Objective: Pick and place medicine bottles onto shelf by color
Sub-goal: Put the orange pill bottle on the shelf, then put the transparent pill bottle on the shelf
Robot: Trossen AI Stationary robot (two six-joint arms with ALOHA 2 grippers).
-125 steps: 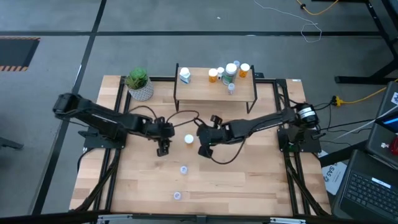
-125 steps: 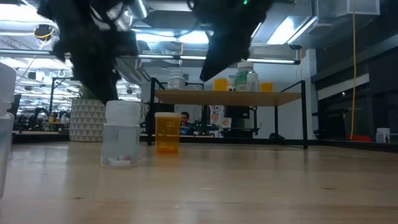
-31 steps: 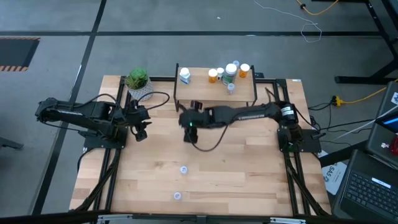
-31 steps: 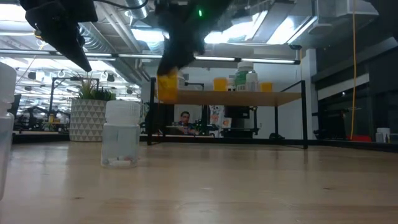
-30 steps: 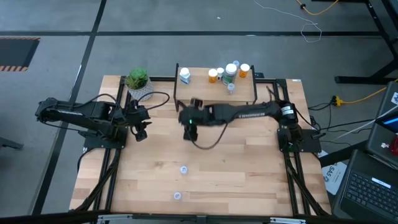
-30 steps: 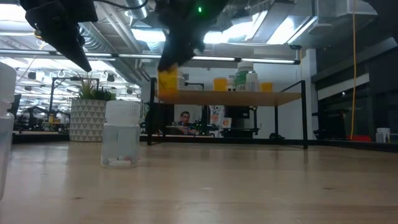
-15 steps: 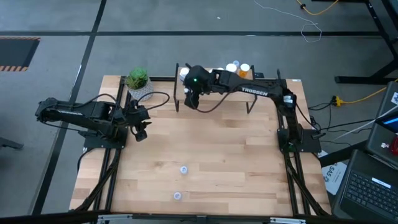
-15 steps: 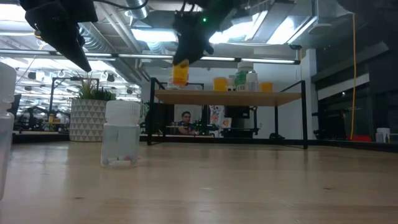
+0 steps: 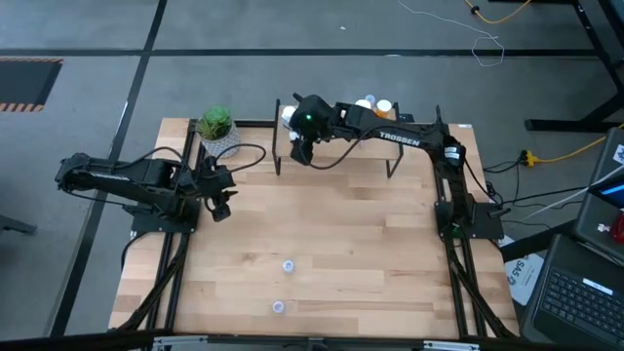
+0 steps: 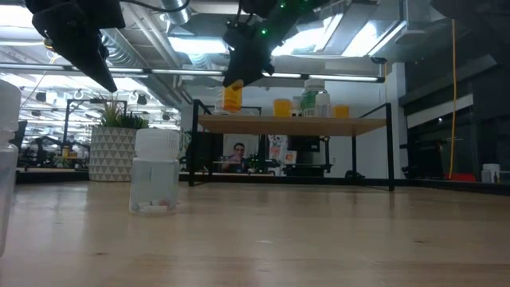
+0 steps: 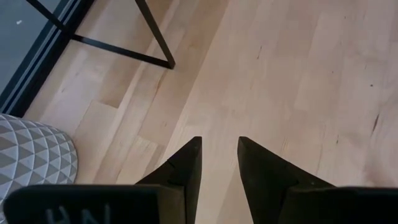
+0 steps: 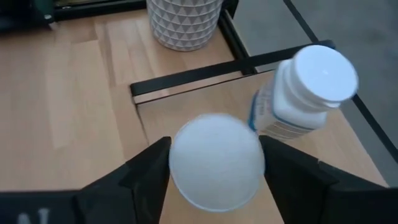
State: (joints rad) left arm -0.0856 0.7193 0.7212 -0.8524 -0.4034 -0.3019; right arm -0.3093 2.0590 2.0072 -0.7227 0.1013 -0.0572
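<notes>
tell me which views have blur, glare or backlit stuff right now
Low view: ceiling lights glare, so the right pincer and left arm are dark silhouettes; the near clear bottle is soft. Right wrist view: the held bottle's white cap is blurred, the white bottle behind sharper. High view: evenly lit.

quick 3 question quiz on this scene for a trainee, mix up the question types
1. True or false: the orange bottle between the right gripper's fingers stands on the shelf.
2. The white bottle in the right wrist view is: A) upright on the shelf, B) lying on the table, C) in the left gripper.
3. Fill in: the left gripper hangs over the table near the ____ in its patterned pot.

Key
1. False: in the low view it hangs just above the shelf top.
2. A
3. plant
</notes>
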